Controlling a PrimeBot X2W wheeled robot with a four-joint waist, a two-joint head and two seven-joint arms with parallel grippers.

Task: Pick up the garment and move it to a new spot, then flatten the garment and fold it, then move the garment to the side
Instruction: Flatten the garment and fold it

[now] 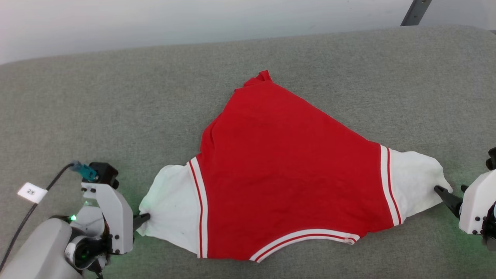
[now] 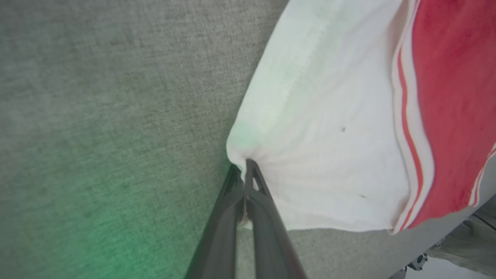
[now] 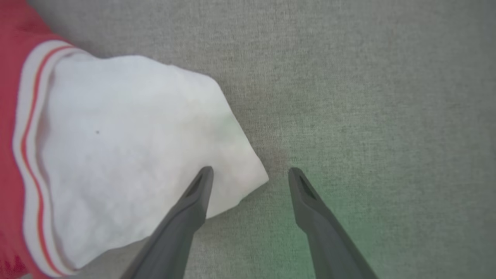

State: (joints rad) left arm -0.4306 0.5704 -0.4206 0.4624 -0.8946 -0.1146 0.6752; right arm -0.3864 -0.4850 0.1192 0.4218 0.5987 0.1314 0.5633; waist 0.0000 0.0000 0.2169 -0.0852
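Note:
The garment (image 1: 286, 170) is a red jersey T-shirt with white short sleeves and striped trim, spread on the grey surface with its collar toward me. At the lower left my left gripper (image 1: 144, 218) is shut on the edge of the left white sleeve (image 2: 321, 128); the cloth puckers at the tips of my left gripper (image 2: 245, 164). On the far right my right gripper (image 1: 445, 193) stands open at the corner of the other white sleeve (image 3: 131, 155). One finger of my right gripper (image 3: 250, 172) lies over that corner, the other over bare grey cloth.
A grey fabric-covered surface (image 1: 116, 108) stretches under everything, with its far edge meeting a pale wall (image 1: 193, 19). A dark cable with a white tag (image 1: 31, 192) runs beside my left arm.

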